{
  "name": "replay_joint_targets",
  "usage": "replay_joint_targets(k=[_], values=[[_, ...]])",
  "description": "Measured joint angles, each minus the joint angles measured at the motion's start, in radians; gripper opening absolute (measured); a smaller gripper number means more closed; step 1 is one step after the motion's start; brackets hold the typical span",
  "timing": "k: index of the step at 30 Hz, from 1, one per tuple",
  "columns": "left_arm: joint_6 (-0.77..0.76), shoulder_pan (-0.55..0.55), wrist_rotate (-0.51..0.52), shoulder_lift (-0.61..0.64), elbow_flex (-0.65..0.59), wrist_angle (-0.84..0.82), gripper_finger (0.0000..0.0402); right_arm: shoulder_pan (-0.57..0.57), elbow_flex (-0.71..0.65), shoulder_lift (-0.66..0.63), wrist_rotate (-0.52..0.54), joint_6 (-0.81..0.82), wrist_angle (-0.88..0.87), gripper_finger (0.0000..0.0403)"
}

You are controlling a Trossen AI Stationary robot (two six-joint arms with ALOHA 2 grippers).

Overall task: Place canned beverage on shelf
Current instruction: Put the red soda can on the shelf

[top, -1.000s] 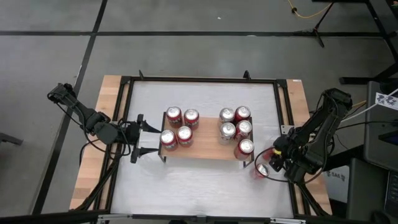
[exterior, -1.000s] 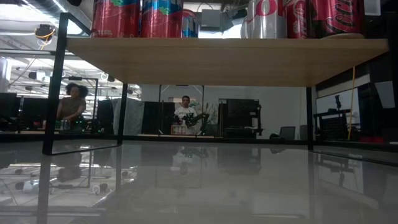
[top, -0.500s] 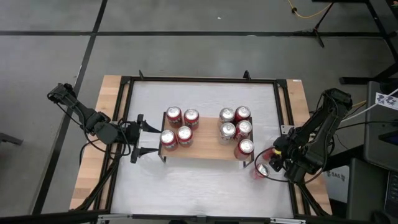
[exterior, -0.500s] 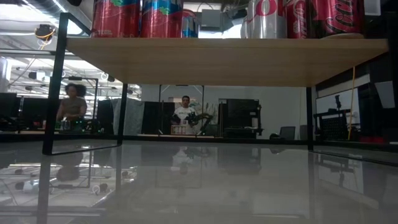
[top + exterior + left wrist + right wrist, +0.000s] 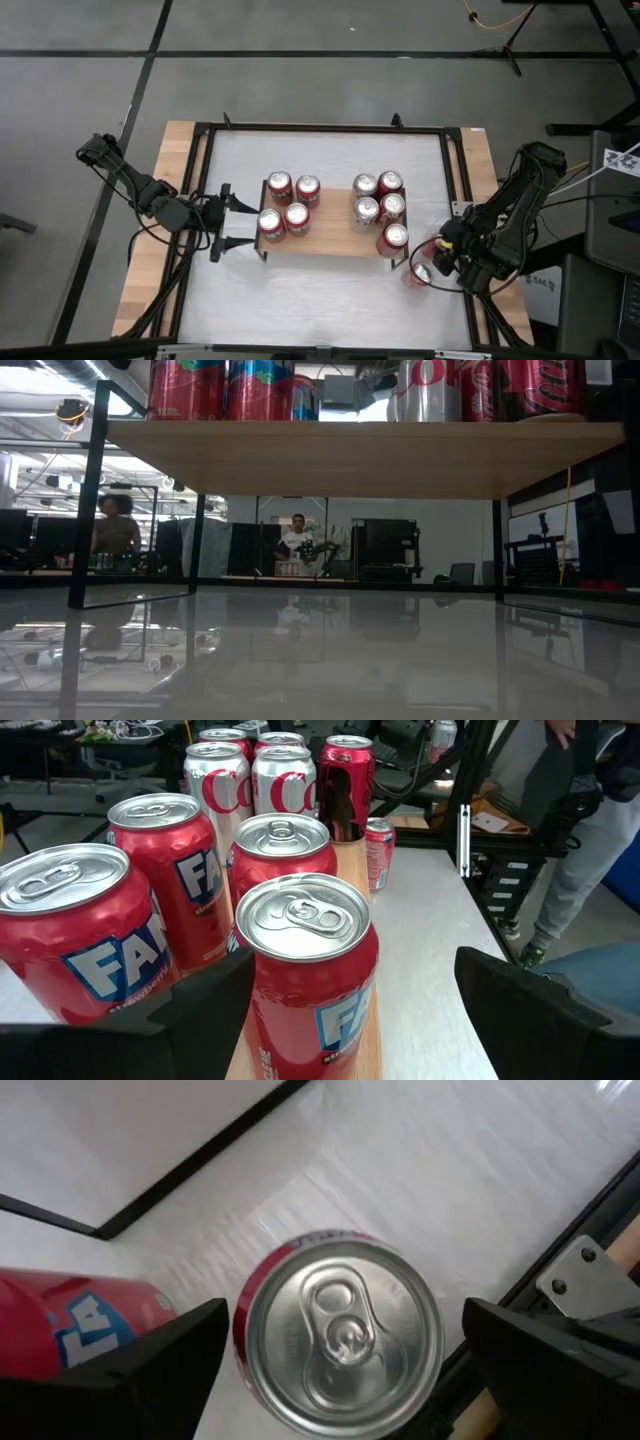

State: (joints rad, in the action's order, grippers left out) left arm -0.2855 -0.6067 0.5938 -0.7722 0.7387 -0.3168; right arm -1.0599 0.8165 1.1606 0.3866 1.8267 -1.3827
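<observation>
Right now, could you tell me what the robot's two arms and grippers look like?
Both arms are dark, jointed and slim, trailing black cables. The left gripper has two thin black fingers on a crossbar; the right gripper looks bulkier, and its fingers show as broad, matte black pads.

**Surfaces and finishes around the shelf**

Shelf [image 5: 330,240]: pale wooden plank top, matt, on thin black metal legs. Cans on the shelf [image 5: 300,970]: glossy printed walls, most red, two silver with red lettering; bright brushed-metal lids. Can beside the shelf [image 5: 340,1330]: same shiny silver lid. Table surface [image 5: 320,660] under the shelf: smooth white, glossy, mirror-like. Table border [image 5: 150,260]: bare light wood.
</observation>
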Motion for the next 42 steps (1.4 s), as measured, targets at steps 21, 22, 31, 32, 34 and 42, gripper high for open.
replay_joint_targets(k=[21,22,31,32,34,42], values=[[0.044,0.000,0.000,0.000,0.000,-0.007,0.0336,0.000,0.170,0.000,-0.083,-0.004,-0.067,0.0388],[0.053,0.000,0.000,0.000,0.000,-0.007,0.0336,0.000,0.184,0.000,-0.083,-0.013,-0.086,0.0388],[0.060,0.000,0.000,0.000,0.000,-0.007,0.0336,0.000,0.283,0.000,-0.081,-0.206,-0.168,0.0388],[0.060,0.000,0.000,0.000,0.000,-0.007,0.0336,0.000,0.284,0.000,-0.081,-0.241,-0.165,0.0388],[0.060,0.000,0.000,0.000,0.000,-0.007,0.0336,0.000,0.284,0.000,-0.081,-0.305,-0.164,0.0388],[0.026,0.000,-0.001,0.000,0.000,0.027,0.0336,0.000,0.284,-0.004,-0.029,-0.560,-0.161,0.0388]])
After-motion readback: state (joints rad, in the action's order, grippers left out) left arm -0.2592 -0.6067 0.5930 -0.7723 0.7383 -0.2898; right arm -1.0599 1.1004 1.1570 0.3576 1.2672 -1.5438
